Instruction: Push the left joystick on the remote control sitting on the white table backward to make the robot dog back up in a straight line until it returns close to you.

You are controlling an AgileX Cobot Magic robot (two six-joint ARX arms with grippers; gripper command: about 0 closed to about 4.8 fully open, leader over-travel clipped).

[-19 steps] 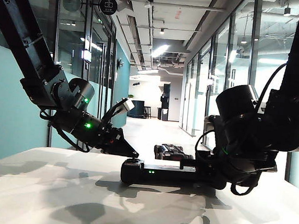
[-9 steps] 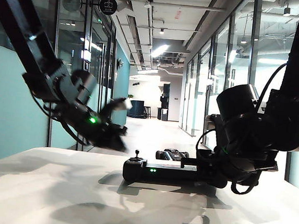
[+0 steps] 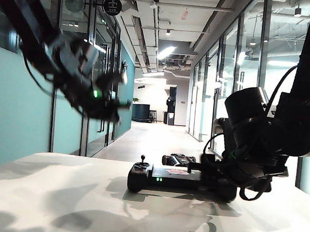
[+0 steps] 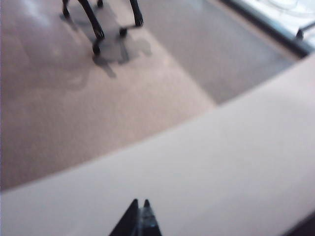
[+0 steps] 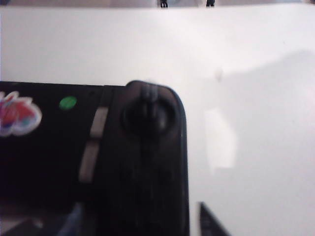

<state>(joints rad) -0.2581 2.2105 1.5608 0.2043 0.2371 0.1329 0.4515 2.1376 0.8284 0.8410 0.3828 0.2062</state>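
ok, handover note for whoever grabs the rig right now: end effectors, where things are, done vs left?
Left end effector: raised clear of the white table, off to the left, holding nothing; tips look together in its wrist view.
Right end effector: low at the right end of the remote control; grip opening.
Left joystick: upright, untouched.
Robot dog: on the corridor floor just beyond the table edge.
Done: dog appears close already.
Left: confirm that, then free the remote.
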